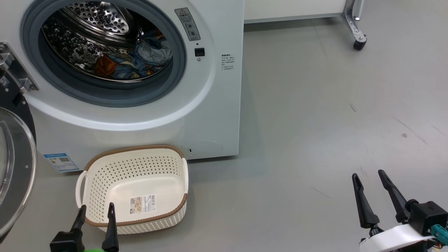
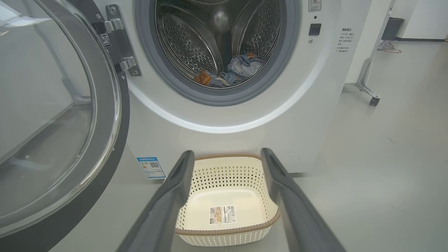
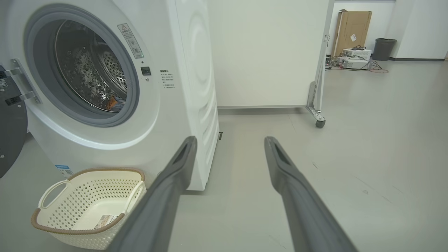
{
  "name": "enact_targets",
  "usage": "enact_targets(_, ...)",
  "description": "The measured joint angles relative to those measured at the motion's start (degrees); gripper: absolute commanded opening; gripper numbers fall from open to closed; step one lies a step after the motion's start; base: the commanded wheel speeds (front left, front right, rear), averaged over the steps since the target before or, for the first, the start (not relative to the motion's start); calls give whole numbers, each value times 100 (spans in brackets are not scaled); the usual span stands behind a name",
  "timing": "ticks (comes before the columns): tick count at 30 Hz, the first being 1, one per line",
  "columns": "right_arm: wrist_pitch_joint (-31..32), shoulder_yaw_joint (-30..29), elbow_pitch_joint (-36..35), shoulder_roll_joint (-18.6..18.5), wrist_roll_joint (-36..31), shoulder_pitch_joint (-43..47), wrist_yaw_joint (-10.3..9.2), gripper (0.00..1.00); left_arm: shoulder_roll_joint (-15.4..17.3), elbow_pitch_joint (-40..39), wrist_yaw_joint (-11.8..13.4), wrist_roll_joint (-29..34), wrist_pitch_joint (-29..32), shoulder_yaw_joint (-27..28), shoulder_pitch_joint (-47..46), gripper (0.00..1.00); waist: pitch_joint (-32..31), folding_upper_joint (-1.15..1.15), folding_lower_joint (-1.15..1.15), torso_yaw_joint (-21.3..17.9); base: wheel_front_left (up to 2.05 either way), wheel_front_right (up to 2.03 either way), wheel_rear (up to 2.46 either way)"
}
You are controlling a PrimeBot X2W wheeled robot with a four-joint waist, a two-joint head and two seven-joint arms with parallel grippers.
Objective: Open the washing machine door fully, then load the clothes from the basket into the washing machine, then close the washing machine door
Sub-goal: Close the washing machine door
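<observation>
Head view first: the washing machine (image 1: 217, 105) sits with the washing machine door (image 1: 17, 168) swung wide open at the left edge, and the clothes (image 1: 140, 59) are lying low in the steel drum (image 1: 87, 31), a blue and orange heap. The basket (image 1: 140, 164) is on the grey floor (image 1: 315, 122) just in front of the machine, tilted a bit, with its barcode sticker (image 1: 142, 204) in plain sight on the bottom. The left gripper (image 1: 97, 205) hangs right at the basket's near rim with its fingers spread, holding nothing. The right gripper (image 1: 367, 173) is well off to the right over bare floor, also spread and holding nothing. In the left wrist view, the basket shows between the two parted fingers, the door's glass bowl fills the left side, and the clothes sit at the drum's bottom. In the right wrist view, parted fingers point at the floor beside the machine's corner, with the basket at lower left.
</observation>
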Motion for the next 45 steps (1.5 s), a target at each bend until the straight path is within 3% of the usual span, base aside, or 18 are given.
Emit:
enact_targets(33, 0, -30, -2, 32, 0, 0, 0, 100, 0, -31, 46, 1, 0, -31, 7, 100, 25, 0, 0, 57, -26, 26, 0)
enact_targets(45, 0, -126, -63, 47, 0, 1, 0, 100, -2, -31, 46, 3, 0, -170, 2, 100, 68, 0, 0, 336, 0, 0, 0)
